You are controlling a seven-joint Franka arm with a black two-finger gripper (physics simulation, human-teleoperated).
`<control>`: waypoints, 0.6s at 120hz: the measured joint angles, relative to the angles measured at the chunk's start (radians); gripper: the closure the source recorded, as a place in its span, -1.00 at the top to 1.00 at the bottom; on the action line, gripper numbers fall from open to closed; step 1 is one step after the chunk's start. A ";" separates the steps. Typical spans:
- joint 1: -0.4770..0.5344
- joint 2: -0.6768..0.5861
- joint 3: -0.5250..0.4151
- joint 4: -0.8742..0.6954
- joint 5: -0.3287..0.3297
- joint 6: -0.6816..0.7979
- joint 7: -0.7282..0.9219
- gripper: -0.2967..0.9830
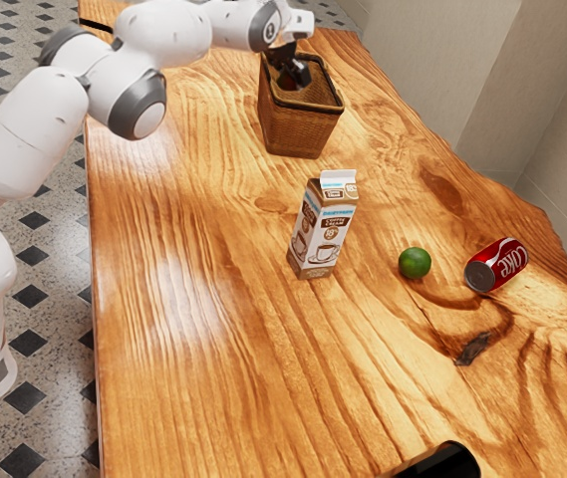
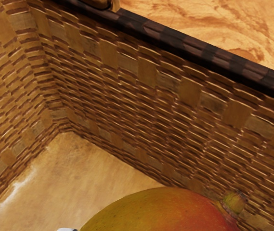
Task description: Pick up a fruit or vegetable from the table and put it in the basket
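Since the gripper sits at the mouth of the basket, with a mango showing large within the woven walls, you look to be at the release, or just past it. You can't tell from these pictures whether the jaws are spread or pinching the fruit, nor whether it already rests on the basket floor. Check that before you move: if it is still gripped, lifting away would carry it back out, and letting go too high could make it bounce or roll. The stem end appears close to the side wall, so a sideways shift might press the fruit into the weave and tip or drag the basket. Even with the mango free, a slanted exit could catch the dark rim. Go straight up, well away from the carton on the bench.
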 joint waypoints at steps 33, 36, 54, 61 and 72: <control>0.000 0.010 -0.003 0.004 -0.014 0.003 0.011 0.18; 0.000 0.010 -0.002 0.004 -0.015 0.003 0.013 0.20; -0.026 -0.051 0.036 0.026 0.061 -0.075 0.022 0.30; -0.071 -0.135 0.043 0.150 0.187 -0.244 0.025 0.36; -0.217 -0.343 0.012 0.217 0.335 -0.600 0.022 0.42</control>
